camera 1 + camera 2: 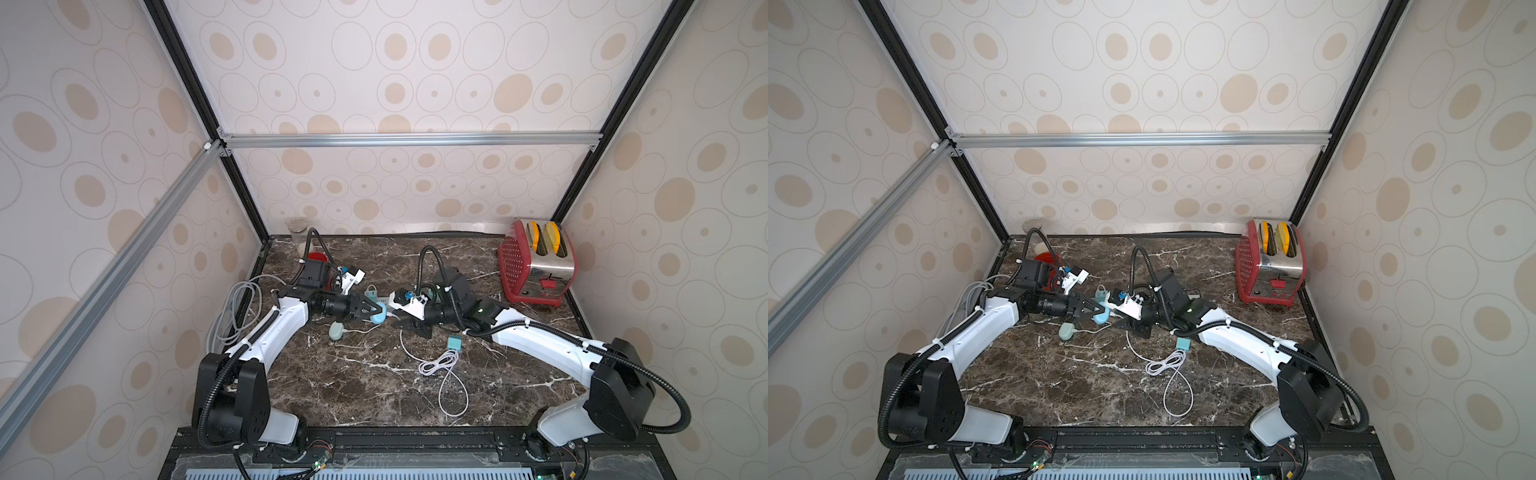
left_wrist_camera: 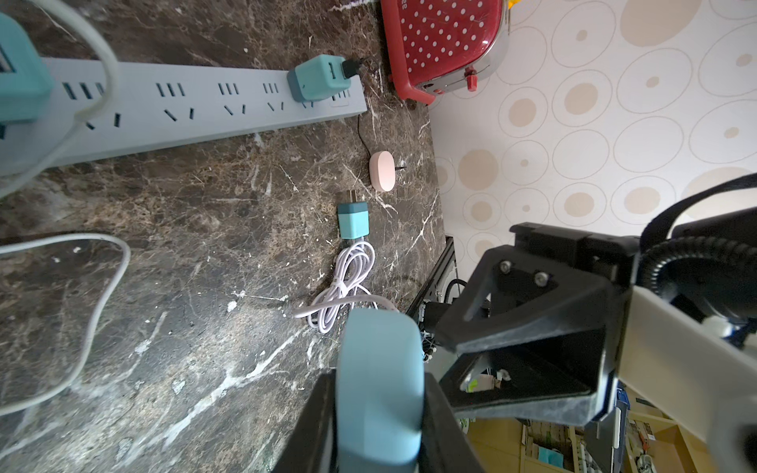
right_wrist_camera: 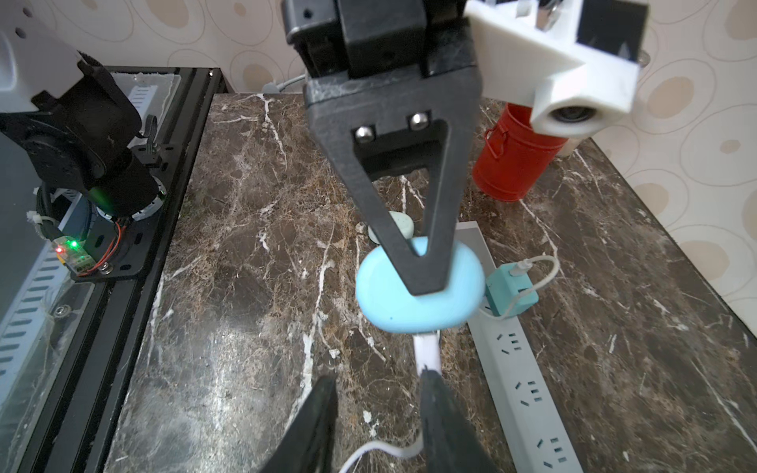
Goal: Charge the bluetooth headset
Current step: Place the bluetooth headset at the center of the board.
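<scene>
Plug-in step: left gripper [image 1: 377, 310] pinches the pale-blue oval plastic earbud case [image 3: 393, 303] mid-frame over the dark marble counter [image 3: 245, 327], white flat cable plug [image 3: 426, 352] apparently seated at its lower edge, right gripper [image 3: 379, 389] jaws spread; next, back off without tugging.

Twin high views over whole table [image 1: 353, 386]; opposed close wrist views on blue case [image 2: 381, 389]

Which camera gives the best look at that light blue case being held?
The right wrist view: the blue case shows its broad face, large, with a white plug at its edge. The left wrist view shows it only edge-on between the fingers; both top views show it tiny.
</scene>
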Tool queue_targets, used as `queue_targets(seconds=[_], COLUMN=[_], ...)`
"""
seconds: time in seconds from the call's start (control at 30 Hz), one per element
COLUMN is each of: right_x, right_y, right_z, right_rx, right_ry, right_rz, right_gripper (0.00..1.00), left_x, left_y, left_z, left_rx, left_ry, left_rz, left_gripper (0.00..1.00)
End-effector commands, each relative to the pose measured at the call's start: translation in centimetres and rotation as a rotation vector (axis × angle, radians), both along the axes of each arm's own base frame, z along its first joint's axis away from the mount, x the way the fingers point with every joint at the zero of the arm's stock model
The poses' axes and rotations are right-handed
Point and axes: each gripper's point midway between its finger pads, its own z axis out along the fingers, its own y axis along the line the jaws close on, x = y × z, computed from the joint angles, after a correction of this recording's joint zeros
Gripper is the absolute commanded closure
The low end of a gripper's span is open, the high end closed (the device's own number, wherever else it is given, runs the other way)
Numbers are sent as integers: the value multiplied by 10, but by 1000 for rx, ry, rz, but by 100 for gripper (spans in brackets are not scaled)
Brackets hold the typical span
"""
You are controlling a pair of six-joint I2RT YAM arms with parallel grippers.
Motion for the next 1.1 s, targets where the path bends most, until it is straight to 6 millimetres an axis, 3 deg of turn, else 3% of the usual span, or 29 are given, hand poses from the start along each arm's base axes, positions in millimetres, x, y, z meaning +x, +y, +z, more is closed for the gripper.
queue_targets(seconds=[0.0,0.17,0.43,0.63,0.87,1.03,1.07], right_x=[14,30,28,13,14,16,16], right_y=[9,10,9,14,20,25,27], right_z=[6,2,-3,-14,-16,-11,-9], right_rx=[6,-14,-30,-38,-43,-28,-23], right_ry=[-60,-105,-102,-38,-28,-56,-64], right_rz=[-28,-98,-94,-27,-26,-30,-29], right_gripper=[64,64,61,73,80,100,100], left_x=[-6,-11,-12,-11,-15,-15,-15], left_y=[-1,-1,-1,-2,-2,-1,-1], left_z=[19,20,16,18,15,11,10], left_rx=[-26,-20,-22,-23,-22,-16,-11], left_ry=[-49,-47,-40,-52,-25,-18,-16], left_rz=[-31,-53,-68,-75,-82,-84,-83], left_gripper=[100,100,99,99,99,99,99])
